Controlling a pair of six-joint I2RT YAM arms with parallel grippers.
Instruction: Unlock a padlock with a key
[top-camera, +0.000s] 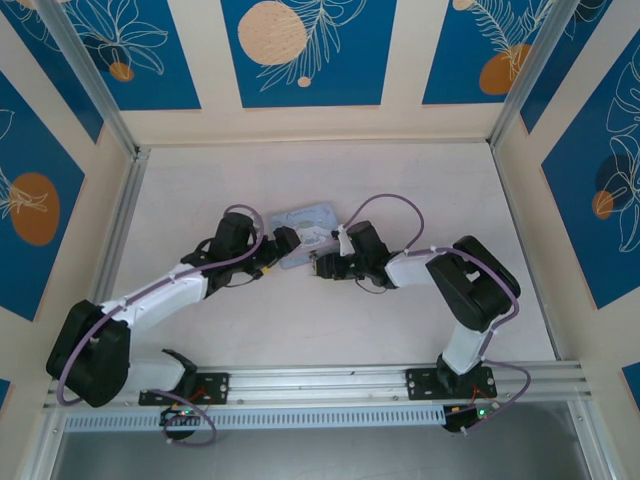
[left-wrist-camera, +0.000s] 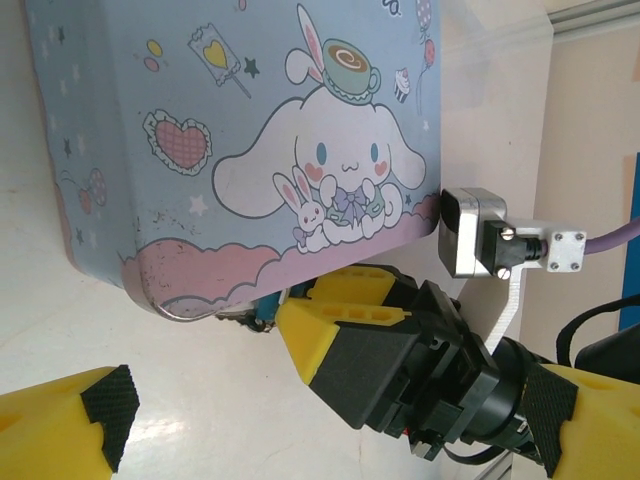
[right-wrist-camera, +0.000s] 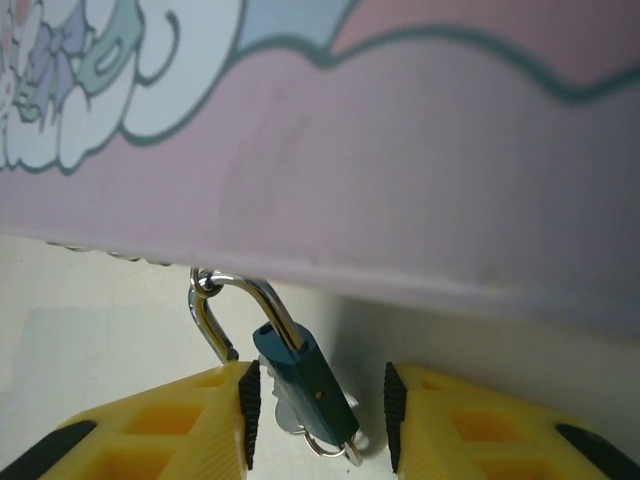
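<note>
Hanging from the cartoon-printed tin box (right-wrist-camera: 400, 150), the teal padlock (right-wrist-camera: 300, 372) sits between the right gripper's (right-wrist-camera: 318, 420) part-spread jaws. The left gripper's (top-camera: 287, 240) jaws stand wide apart.

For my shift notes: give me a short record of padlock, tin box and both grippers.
tin box: lying flat on the table
padlock: teal, shackle hooked at the tin box edge
right gripper: open, fingers flanking the padlock
left gripper: open, empty, beside the tin box
key: likely the silvery piece under the padlock body
</note>
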